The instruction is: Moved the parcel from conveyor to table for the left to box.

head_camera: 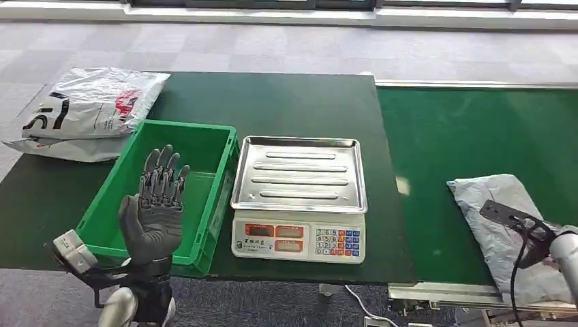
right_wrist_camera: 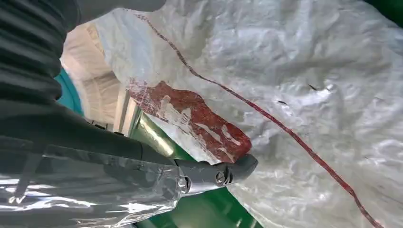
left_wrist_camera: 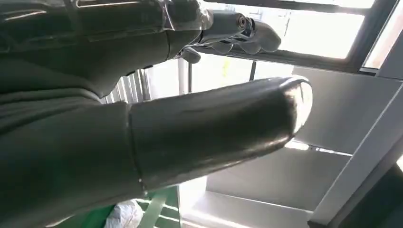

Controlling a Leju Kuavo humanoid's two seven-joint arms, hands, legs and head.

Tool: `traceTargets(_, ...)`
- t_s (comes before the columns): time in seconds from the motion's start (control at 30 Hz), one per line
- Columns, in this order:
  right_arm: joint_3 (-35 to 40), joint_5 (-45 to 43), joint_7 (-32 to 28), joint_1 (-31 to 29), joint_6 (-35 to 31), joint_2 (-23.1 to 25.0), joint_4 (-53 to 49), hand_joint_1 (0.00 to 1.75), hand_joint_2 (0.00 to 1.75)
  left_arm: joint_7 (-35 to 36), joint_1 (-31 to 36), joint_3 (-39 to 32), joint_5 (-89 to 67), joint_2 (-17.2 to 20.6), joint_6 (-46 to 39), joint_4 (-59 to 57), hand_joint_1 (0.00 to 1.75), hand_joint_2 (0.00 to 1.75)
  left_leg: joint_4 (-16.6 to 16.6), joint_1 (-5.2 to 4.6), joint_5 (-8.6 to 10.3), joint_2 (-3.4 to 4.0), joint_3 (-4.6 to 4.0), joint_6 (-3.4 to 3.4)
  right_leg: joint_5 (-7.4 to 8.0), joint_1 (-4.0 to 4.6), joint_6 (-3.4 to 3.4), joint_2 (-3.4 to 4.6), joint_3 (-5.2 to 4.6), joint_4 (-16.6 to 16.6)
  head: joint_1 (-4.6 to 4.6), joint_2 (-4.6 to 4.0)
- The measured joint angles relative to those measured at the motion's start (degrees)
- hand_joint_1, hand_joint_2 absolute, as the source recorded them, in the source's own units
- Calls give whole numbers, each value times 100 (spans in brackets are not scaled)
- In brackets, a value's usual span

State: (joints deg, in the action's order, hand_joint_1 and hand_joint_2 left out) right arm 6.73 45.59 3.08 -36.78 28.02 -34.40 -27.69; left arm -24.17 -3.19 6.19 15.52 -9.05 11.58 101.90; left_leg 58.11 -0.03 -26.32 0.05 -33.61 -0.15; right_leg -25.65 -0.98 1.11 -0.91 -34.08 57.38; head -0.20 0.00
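The green conveyor [head_camera: 477, 136] carries the grey parcel [head_camera: 501, 225] near its front edge with the right hand [right_wrist_camera: 142, 175] at it, grip impossible to judge, while the left hand [head_camera: 155, 208] is raised with fingers spread and holding nothing over the green box [head_camera: 218, 197] beside the scale [head_camera: 300, 204].

Right hand [right_wrist_camera: 142, 175] sits mostly hidden under its wrist, pressed near the parcel [head_camera: 508, 231]; its grip can't be read.
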Motion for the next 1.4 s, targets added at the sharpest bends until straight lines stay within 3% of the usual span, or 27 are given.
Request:
traceTargets(0.47, 767, -210, -17, 122, 336, -68, -103, 0, 175, 24, 15, 0, 0, 15, -72, -57, 0, 0, 0, 0, 0, 0, -1, 0, 0, 0, 0, -1, 1, 1, 0, 0)
traceTargets(1.03, 1233, -122, 85, 247, 22, 203, -160, 0, 175, 79, 14, 0, 0, 13, -79, -55, 0, 0, 2, 1, 0, 2, 5, 1, 1, 1, 2, 1, 9, 0, 0, 0)
traceTargets(1.07, 1233, -120, 77, 247, 24, 206, -162, 175, 175, 79, 15, 0, 0, 13, -79, -55, 0, 0, 3, 1, 0, 2, 5, 1, 2, 1, 2, 1, 9, 0, 0, 0)
traceTargets(1.4, 1829, 568, 192, 328, -1063, 437, -383, 175, 175, 188, 10, 0, -11, 7, -105, -7, 0, 0, 3, 2, 1, 3, 10, 1, 3, 2, 2, -1, 14, 0, 0, 0)
